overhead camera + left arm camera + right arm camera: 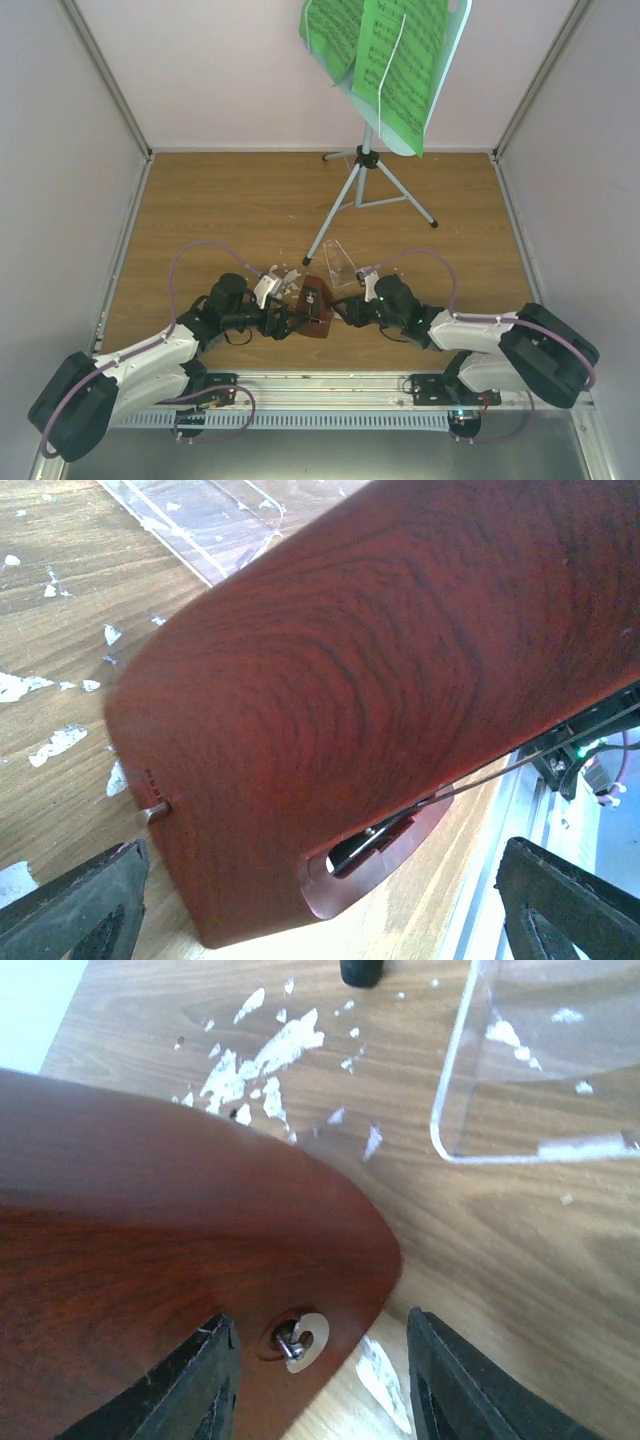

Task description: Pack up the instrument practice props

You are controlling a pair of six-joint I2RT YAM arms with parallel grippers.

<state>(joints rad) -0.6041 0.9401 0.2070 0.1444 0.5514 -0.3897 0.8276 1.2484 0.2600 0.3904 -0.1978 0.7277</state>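
Observation:
The reddish-brown metronome (pixel 316 308) stands on the wooden table between my two grippers, and its clear cover (pixel 340 262) lies apart just behind it. My left gripper (pixel 291 320) is open at its left side; the brown body (pixel 380 680) fills that wrist view between the spread fingers (pixel 80 905). My right gripper (pixel 345 313) is open around its right corner, where a silver winding key (pixel 292 1340) shows, with a gap to the right finger (pixel 470 1385). The pale blue music stand (pixel 455 40) with green sheet-music pages (pixel 400 60) stands at the back on silver tripod legs (pixel 362 190).
White crumbs (pixel 265 1055) lie scattered on the wood around the metronome, also in the left wrist view (pixel 55 742). The clear cover (pixel 540 1060) lies right of the crumbs. A black tripod foot (pixel 360 970) sits near it. Grey walls enclose the table; a metal rail (pixel 330 385) runs along the near edge.

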